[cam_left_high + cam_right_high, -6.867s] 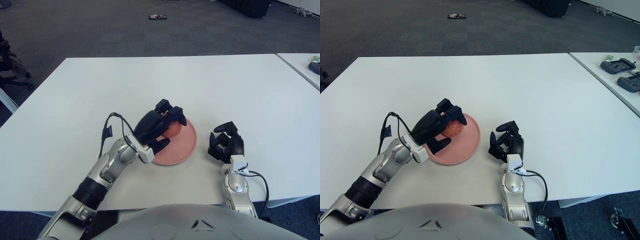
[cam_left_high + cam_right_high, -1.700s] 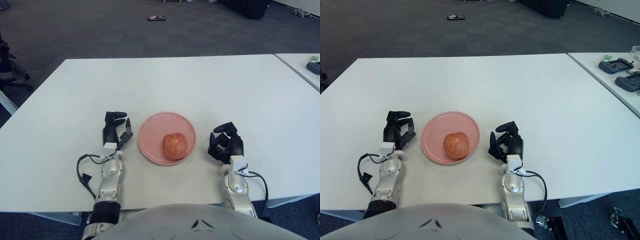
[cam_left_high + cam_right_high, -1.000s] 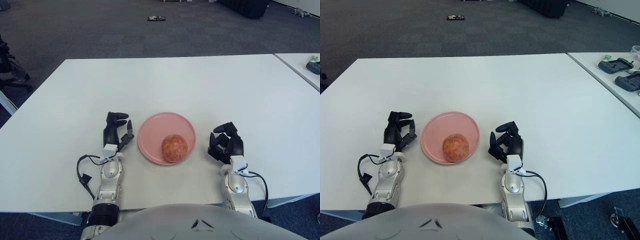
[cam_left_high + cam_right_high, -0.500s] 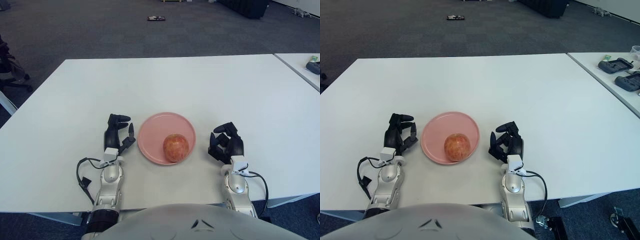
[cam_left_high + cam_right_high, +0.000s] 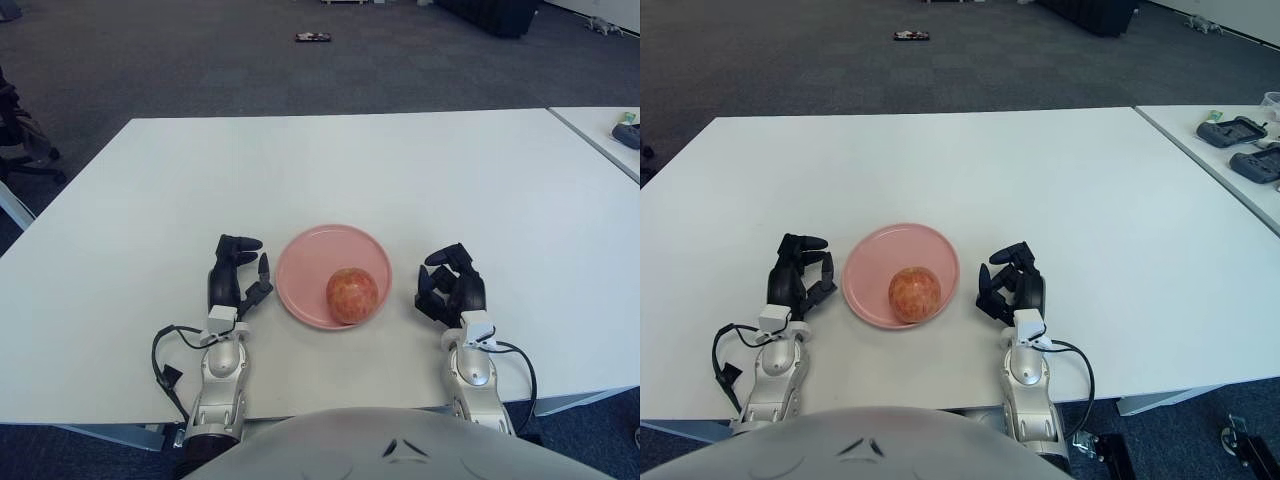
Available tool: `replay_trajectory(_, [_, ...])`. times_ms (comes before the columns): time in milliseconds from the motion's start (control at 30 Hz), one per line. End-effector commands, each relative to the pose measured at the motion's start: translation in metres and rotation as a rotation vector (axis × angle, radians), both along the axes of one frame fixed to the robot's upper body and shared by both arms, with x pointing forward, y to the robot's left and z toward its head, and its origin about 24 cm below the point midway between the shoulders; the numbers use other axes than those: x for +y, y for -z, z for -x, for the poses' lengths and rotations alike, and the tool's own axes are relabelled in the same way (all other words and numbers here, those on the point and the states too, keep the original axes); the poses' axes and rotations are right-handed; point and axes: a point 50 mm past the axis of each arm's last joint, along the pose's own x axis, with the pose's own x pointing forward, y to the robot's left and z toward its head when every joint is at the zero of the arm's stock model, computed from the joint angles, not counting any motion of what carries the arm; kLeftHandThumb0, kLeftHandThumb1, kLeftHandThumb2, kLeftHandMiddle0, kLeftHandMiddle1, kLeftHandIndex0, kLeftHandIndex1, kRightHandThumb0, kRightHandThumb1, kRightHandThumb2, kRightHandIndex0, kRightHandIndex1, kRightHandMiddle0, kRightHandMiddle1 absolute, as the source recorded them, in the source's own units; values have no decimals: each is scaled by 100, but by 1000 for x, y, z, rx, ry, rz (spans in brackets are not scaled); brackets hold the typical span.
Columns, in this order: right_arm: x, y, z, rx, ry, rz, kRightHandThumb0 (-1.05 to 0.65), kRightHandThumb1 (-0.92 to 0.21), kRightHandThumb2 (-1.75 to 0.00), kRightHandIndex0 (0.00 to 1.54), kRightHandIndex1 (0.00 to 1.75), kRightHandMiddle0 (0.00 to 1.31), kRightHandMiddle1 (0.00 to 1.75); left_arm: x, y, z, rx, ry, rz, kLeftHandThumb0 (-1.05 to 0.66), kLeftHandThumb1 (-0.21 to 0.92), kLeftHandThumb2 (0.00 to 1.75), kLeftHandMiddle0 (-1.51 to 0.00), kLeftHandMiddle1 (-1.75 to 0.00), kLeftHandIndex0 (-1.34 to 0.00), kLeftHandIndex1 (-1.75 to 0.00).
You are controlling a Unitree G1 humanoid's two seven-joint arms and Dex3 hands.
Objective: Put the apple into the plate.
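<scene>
Apple (image 5: pixel 352 294): red-yellow, lies inside the plate, toward its near right part; no hand touches it.
Plate (image 5: pixel 318 254): pink, round, on the desk near the front edge, between the two hands.
Desk (image 5: pixel 330 170): white, large; a second white desk (image 5: pixel 1240 170) stands apart at the right, carrying dark devices (image 5: pixel 1240 132).
Left hand (image 5: pixel 234 275): just left of the plate, fingers loosely curled, holding nothing; a black cable (image 5: pixel 165 355) loops beside its forearm.
Right hand (image 5: pixel 450 287): just right of the plate, fingers curled inward, empty.
Floor (image 5: pixel 200 50): dark carpet; a small dark object (image 5: pixel 314 37) lies far back.
</scene>
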Motion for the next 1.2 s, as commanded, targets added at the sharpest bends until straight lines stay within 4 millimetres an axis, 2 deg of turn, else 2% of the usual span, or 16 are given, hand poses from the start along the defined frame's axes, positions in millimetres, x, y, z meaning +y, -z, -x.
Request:
replay_trajectory(0, [-1, 3, -1, 15, 2, -15, -42, -53, -106, 85, 171, 45, 175, 1, 12, 8, 69, -14, 5, -40, 61, 95, -61, -170, -39, -175])
replay_trajectory(533, [-1, 2, -3, 13, -19, 1, -42, -51, -108, 88, 174, 46, 175, 3, 12, 7, 46, -32, 0, -40, 61, 95, -63, -170, -39, -175])
replay_trajectory(1167, [-1, 1, -7, 29, -31, 3, -42, -52, -107, 83, 175, 45, 175, 5, 9, 6, 57, -70, -22, -40, 61, 96, -62, -170, -39, -175])
